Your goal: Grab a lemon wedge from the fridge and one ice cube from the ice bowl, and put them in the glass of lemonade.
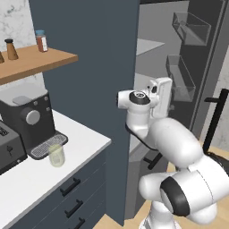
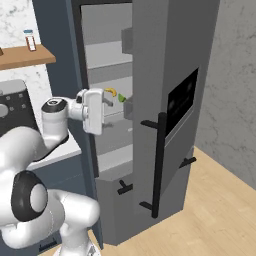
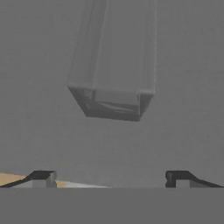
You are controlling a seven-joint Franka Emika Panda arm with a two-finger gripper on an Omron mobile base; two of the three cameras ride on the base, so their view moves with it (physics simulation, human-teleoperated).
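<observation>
The white arm (image 2: 50, 150) rises from its base, bends at the elbow and reaches forward with the wrist level, its gripper (image 3: 109, 177) holding nothing, the two fingers (image 3: 41, 177) spread wide apart.

**White arm, dark joints**

The arm (image 1: 174, 147) was glossy white, built of rounded, bulbous segments. Dark grey to black bands ringed its joints, and a round dark cap with a pale ring topped one link. The hand (image 2: 93, 111) was a white, boxy block with rounded edges. The gripper (image 3: 111, 178) had two small dark finger tips with paler grey faces.
</observation>
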